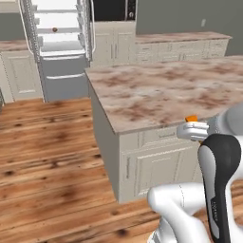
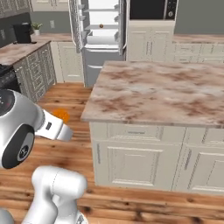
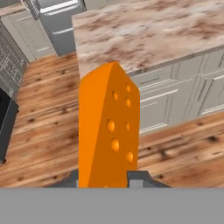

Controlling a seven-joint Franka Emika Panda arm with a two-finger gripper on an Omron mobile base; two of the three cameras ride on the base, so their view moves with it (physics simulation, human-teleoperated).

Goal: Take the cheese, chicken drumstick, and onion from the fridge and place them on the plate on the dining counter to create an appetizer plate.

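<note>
A: We had the end effector (image 3: 104, 183) clenched on the cheese (image 3: 107, 131), held off the bench (image 1: 161, 90) edge at about three o'clock in the left base view.

B: We feared a loose pinch; a jolt could drop it on the floor (image 1: 47, 156).

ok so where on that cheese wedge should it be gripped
Across its two broad flat faces, low on the wedge, as the tool does now. The cheese is thin and tall with parallel sides, so the fingers clamp flat surfaces, coming from its wide base end.
</note>
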